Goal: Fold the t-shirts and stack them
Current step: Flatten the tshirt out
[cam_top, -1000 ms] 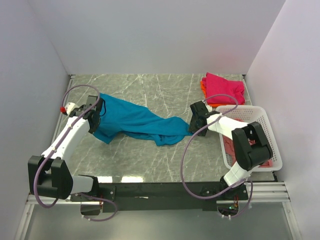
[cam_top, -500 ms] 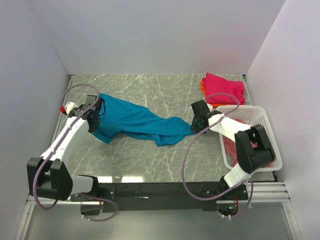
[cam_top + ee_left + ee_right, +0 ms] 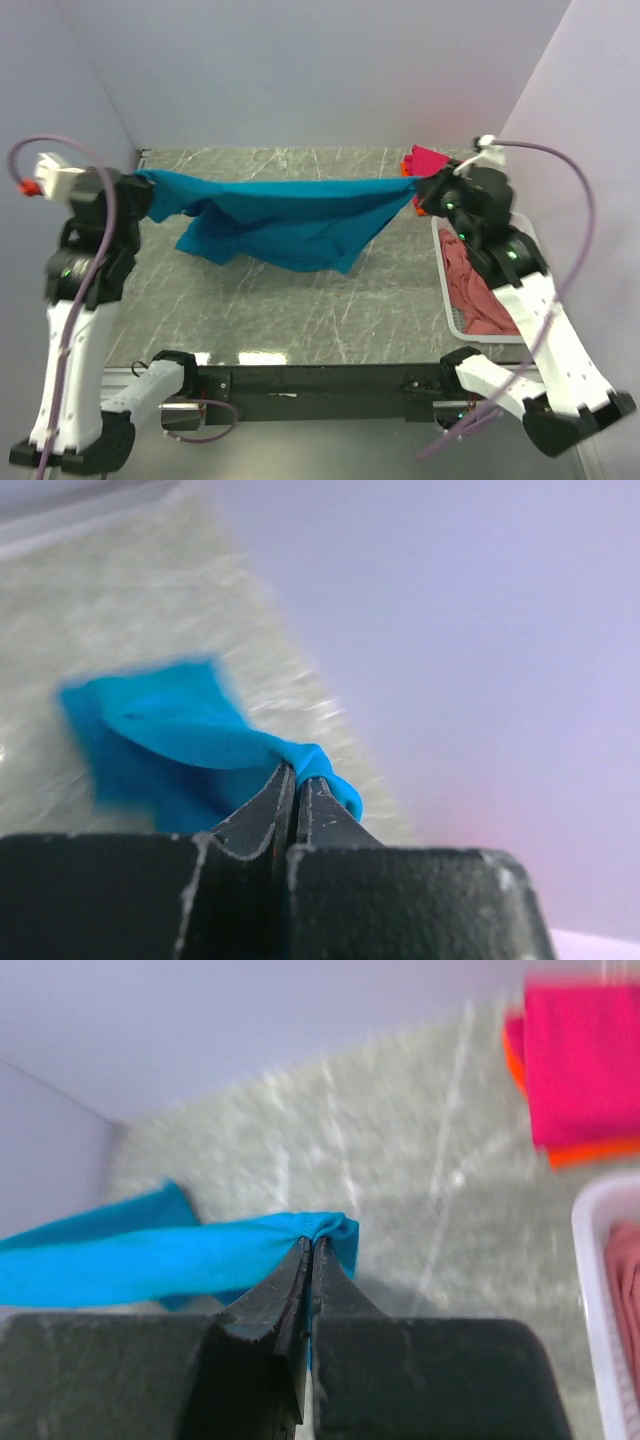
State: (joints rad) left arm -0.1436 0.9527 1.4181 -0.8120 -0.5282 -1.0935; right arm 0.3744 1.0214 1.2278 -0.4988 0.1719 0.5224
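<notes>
The teal-blue t-shirt [image 3: 275, 218] hangs stretched in the air between both arms, above the marble table. My left gripper [image 3: 140, 180] is shut on its left end, and the left wrist view shows the cloth [image 3: 200, 735] bunched at my left gripper [image 3: 297, 770]. My right gripper [image 3: 415, 188] is shut on the right end, where the fabric [image 3: 150, 1255] wraps over my right gripper [image 3: 312, 1243]. A folded magenta-pink t-shirt [image 3: 428, 159] lies on an orange t-shirt [image 3: 575, 1150] at the back right. The dusty salmon-pink t-shirt [image 3: 478, 290] lies in the basket.
The white lattice basket [image 3: 447, 292] stands at the right edge of the marble table [image 3: 290, 310]. Grey walls enclose the table on the left, back and right. Purple cables loop from both wrists.
Both arms have risen and spread apart, lifting the teal-blue t-shirt off the table and pulling it taut. The right gripper closed on the shirt's right end.
</notes>
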